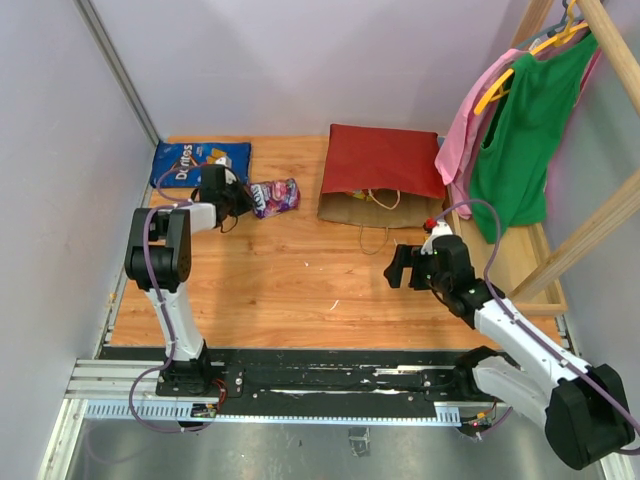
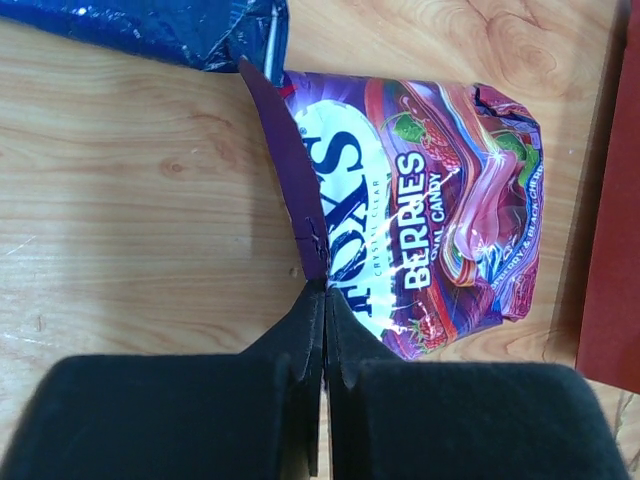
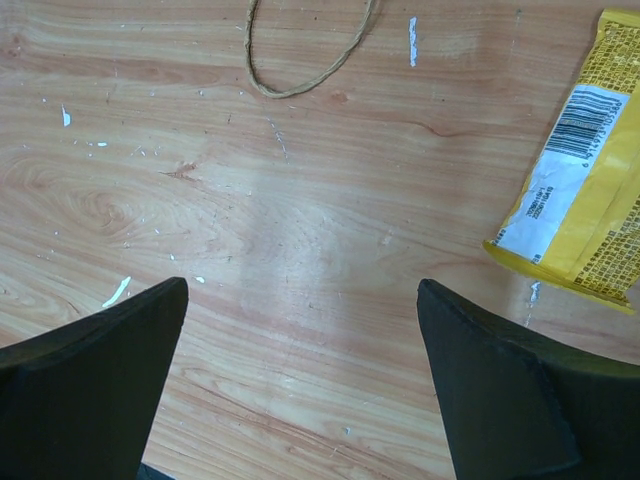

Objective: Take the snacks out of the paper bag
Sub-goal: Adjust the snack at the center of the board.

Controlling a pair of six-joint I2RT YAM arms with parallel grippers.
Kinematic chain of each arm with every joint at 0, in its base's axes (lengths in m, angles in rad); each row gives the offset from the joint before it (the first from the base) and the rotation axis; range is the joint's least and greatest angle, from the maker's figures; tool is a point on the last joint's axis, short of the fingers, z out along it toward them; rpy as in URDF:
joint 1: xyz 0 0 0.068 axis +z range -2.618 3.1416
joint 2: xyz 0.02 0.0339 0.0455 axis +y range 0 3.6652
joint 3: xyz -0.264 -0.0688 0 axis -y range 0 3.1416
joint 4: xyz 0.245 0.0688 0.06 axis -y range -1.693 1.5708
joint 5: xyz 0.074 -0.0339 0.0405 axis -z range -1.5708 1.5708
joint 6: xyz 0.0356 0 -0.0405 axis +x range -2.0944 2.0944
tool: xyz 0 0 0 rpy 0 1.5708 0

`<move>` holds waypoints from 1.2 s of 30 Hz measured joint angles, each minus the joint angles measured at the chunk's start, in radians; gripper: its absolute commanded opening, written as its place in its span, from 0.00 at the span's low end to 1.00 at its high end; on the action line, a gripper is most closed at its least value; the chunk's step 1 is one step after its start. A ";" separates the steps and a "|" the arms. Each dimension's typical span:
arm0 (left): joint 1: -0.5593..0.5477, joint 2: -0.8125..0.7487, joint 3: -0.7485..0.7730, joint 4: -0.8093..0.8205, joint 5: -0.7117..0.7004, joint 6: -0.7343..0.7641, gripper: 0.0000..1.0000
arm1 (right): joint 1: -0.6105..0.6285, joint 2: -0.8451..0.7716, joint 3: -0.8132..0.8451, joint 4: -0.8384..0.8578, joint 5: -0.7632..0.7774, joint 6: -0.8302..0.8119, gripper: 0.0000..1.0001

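A purple-pink Fox's candy bag (image 1: 275, 197) (image 2: 440, 190) lies on the wooden table to the left of the paper bag (image 1: 385, 165). My left gripper (image 1: 240, 202) (image 2: 322, 290) is shut on that candy bag's purple seam edge. The blue Doritos bag (image 1: 200, 160) (image 2: 150, 30) lies just behind it at the back left. The red paper bag lies on its side, its brown mouth (image 1: 365, 208) facing me and a loop handle (image 1: 375, 236) (image 3: 310, 60) on the table. My right gripper (image 1: 400, 268) (image 3: 300, 290) hangs open over bare wood, with a yellow packet (image 3: 585, 190) to its right.
Green and pink clothes (image 1: 515, 130) hang on a wooden rack (image 1: 590, 235) at the right, close to my right arm. Pale grey walls close in the left and back. The paper bag's red side (image 2: 612, 250) lies just right of the candy bag.
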 measured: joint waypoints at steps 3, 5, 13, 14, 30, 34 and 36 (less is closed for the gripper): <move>-0.020 0.000 0.035 -0.045 -0.023 0.026 0.00 | 0.000 0.021 0.000 0.013 -0.008 0.002 0.99; -0.043 0.000 0.067 -0.074 -0.040 0.047 0.00 | 0.000 0.035 0.000 0.022 -0.014 0.004 0.99; -0.119 0.002 0.190 -0.145 -0.051 0.106 0.00 | 0.000 0.061 0.003 0.031 -0.024 0.016 1.00; -0.120 0.007 0.209 -0.160 -0.055 0.110 0.00 | 0.000 0.061 0.003 0.031 -0.025 0.017 0.99; -0.023 0.333 0.673 -0.277 -0.077 0.104 0.01 | 0.000 0.061 0.003 0.030 -0.026 0.018 0.99; 0.019 0.434 0.802 -0.303 -0.064 0.088 0.01 | 0.000 0.064 0.011 0.031 -0.026 0.018 0.99; 0.034 0.488 0.883 -0.336 -0.056 0.088 0.07 | 0.000 0.069 0.018 0.030 -0.026 0.018 0.99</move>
